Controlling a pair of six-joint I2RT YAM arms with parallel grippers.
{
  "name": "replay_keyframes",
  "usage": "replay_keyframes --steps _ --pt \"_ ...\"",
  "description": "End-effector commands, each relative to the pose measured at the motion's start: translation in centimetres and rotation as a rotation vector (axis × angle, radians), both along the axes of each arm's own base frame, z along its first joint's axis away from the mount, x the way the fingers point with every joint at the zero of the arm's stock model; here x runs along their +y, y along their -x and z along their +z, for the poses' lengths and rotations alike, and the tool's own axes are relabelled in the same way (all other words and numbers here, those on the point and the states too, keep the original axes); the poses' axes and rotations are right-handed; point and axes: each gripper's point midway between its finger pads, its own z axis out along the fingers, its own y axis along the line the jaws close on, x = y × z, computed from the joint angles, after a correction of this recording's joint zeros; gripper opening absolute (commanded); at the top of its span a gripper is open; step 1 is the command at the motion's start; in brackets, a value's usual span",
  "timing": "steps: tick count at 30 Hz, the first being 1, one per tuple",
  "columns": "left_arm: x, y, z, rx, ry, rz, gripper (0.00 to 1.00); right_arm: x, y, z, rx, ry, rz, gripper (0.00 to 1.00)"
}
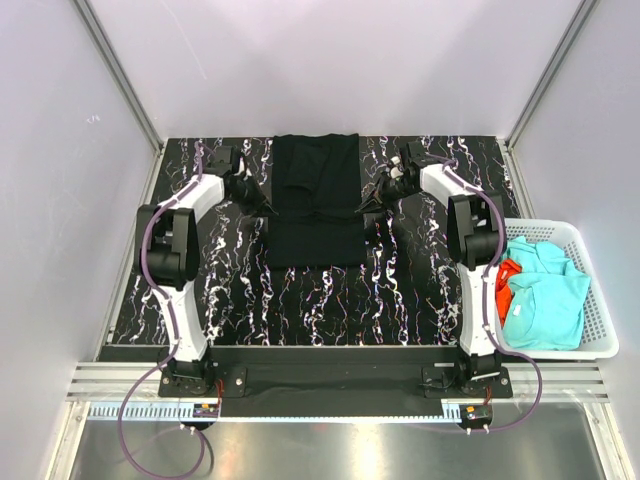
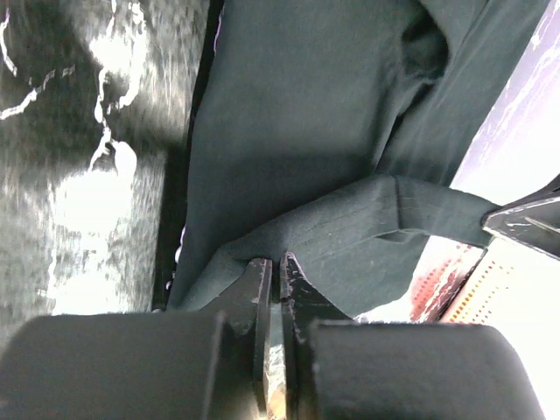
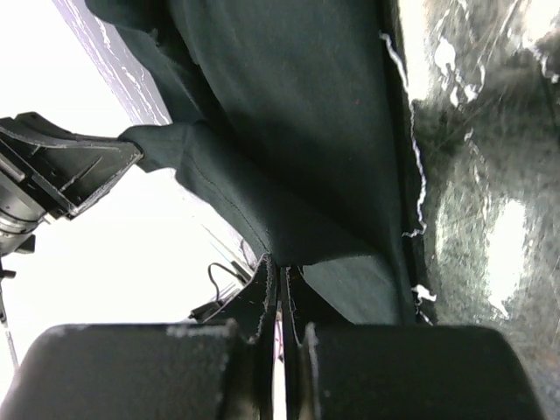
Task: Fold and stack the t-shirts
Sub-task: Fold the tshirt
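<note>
Left end effector (image 2: pixel 276 262), right end effector (image 3: pixel 281 268) pinched shut on black t-shirt (image 1: pixel 318 195) edges.

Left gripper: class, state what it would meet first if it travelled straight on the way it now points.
The black shirt: the left gripper has its jaws shut on a fold of it, and more of its cloth fills the line ahead. Depth beyond that is unclear.

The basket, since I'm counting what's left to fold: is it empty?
No, the white basket holds turquoise t-shirts and an orange-red one.
</note>
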Motion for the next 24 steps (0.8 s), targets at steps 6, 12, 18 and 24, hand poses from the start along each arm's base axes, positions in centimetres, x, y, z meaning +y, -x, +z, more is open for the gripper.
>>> replay_keyframes --steps 6,12,18,24 --pt "-1.0 -2.5 0.0 -0.043 0.056 -0.059 0.23 -0.4 -1.7 -0.3 -0.001 -0.042 0.010 0.11" --pt "2.0 -5.5 2.5 -0.126 -0.064 -0.109 0.36 -4.0 -6.8 0.2 -0.050 -0.045 -0.081 0.35" --pt "5.6 -5.3 9.0 -0.272 -0.173 -0.088 0.42 -6.0 -9.6 6.3 -0.165 -0.002 -0.084 0.41" --pt "2.5 2.3 7.7 -0.240 -0.012 -0.220 0.44 -5.6 -2.5 6.4 -0.155 0.120 0.010 0.47"
